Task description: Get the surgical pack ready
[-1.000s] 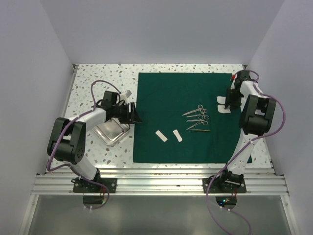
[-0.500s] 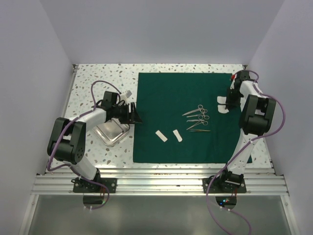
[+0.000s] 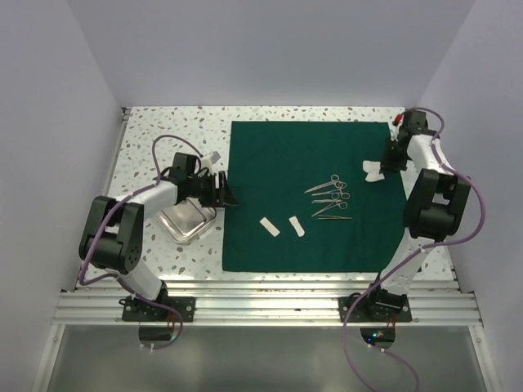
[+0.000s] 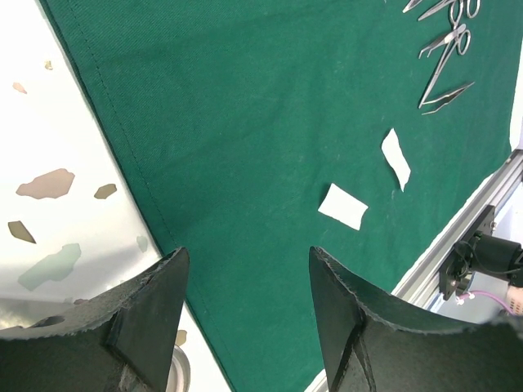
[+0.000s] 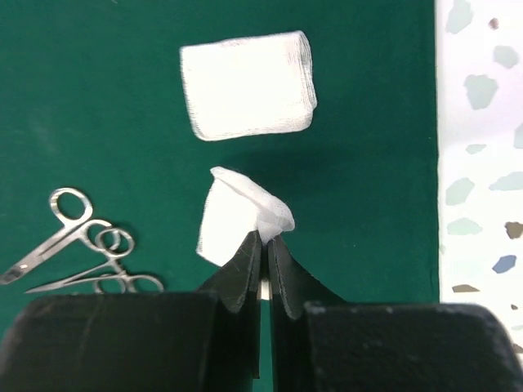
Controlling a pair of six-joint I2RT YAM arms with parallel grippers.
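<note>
The dark green drape (image 3: pixel 278 163) lies spread flat on the table. Steel scissor-like instruments (image 3: pixel 331 196) rest at its middle, with two small white pads (image 3: pixel 282 226) in front of them. My right gripper (image 5: pixel 266 238) is shut on a corner of a white gauze pad (image 5: pixel 237 216), which hangs from it crumpled above the drape's right part. A second gauze pad (image 5: pixel 248 85) lies flat just beyond. My left gripper (image 4: pixel 248 261) is open with nothing between its fingers, over the drape's left edge (image 4: pixel 122 139). The metal tray (image 3: pixel 188 219) sits beside that edge.
Speckled tabletop (image 3: pixel 172 139) shows to the left of and behind the drape. A narrow strip of it (image 5: pixel 482 122) runs along the right edge. White walls close in on three sides. An aluminium rail (image 3: pixel 270 298) runs along the near edge.
The right gripper has shut on one gauze pad and lifted its corner off the drape. The right arm has shifted slightly back and to the right. The left arm has stayed still.
</note>
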